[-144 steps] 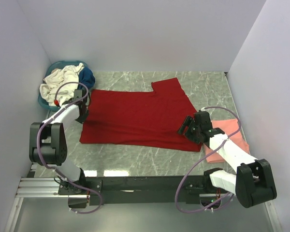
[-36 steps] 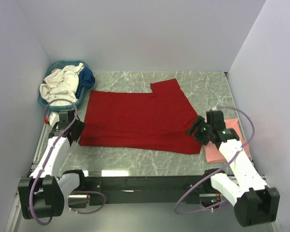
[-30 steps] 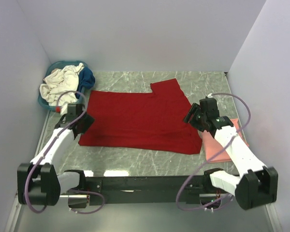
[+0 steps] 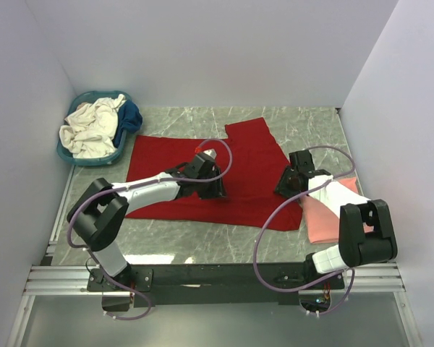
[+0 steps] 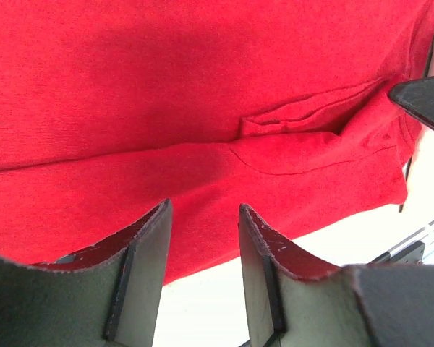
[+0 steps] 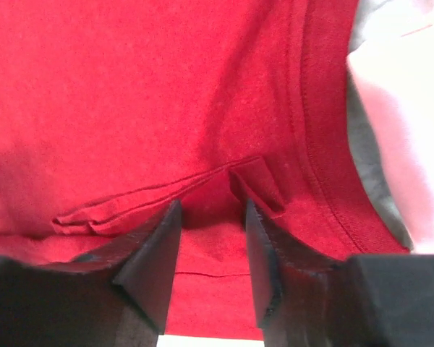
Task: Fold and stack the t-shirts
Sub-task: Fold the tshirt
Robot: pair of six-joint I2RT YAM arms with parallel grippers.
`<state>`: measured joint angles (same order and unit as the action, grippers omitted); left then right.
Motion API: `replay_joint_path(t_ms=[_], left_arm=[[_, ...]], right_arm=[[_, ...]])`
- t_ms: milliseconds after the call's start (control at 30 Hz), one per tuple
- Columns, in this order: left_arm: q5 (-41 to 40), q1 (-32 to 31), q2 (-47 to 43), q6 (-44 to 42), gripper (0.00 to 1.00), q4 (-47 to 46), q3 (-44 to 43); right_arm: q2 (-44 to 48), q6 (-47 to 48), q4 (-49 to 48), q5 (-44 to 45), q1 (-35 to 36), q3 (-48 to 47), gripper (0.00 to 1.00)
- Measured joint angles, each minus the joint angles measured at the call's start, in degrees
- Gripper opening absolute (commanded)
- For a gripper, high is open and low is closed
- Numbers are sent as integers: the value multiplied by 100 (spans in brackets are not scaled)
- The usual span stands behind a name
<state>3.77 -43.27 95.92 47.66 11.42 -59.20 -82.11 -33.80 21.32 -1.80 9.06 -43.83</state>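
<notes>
A deep red t-shirt (image 4: 253, 173) of soft, matte knit is spread flat across the middle of the frame on a grey-green, marble-veined counter (image 4: 311, 123). Its outline is roughly rectangular, with one short sleeve jutting toward the upper centre. At the right of the frame a salmon pink t-shirt (image 4: 322, 224) is laid as a folded oblong, just beside the red one's right edge and partly covered by the white and black right arm (image 4: 331, 194). In the upper left corner a teal plastic basket (image 4: 87, 160) with a rounded rim is filled with a crumpled cream-white shirt (image 4: 90, 126) and a dark blue one (image 4: 132, 116).

The left fingers (image 5: 148, 249) are seen over the lower middle of the red shirt, near its lower hem. They are dark and wedge-shaped, with worn, lighter edges, and are held moderately apart with nothing pinched between them. Beneath them a raised ridge and a small pleat are shown in the cloth, with pale counter beyond the hem.

The right fingers (image 6: 155, 253) are set at the red shirt's right edge. They are likewise black and wedge-shaped and are parted by a moderate gap. A small tuck of red cloth lies just ahead of the tips and is not clamped. A stitched band (image 6: 315, 144) is seen curving down the right side of that view, with a strip of grey counter and pale pink cloth beyond it.
</notes>
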Motion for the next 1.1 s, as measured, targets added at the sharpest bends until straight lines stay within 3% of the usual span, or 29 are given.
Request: replay_joint_path(t_ms=[133, 267, 667, 1100], left_arm=[[0, -94, 144, 2, 47, 4, -68], [-2, -92, 177, 2, 47, 20, -68], [129, -94, 348, 4, 47, -4, -203], [214, -94, 647, -157, 48, 42, -820]], right_arm=[[103, 48, -48, -177, 0, 136, 9], [577, 50, -26, -376, 11, 426, 1], [2177, -107, 24, -841, 409, 1482, 2], [2625, -538, -83, -986, 866, 2258, 6]])
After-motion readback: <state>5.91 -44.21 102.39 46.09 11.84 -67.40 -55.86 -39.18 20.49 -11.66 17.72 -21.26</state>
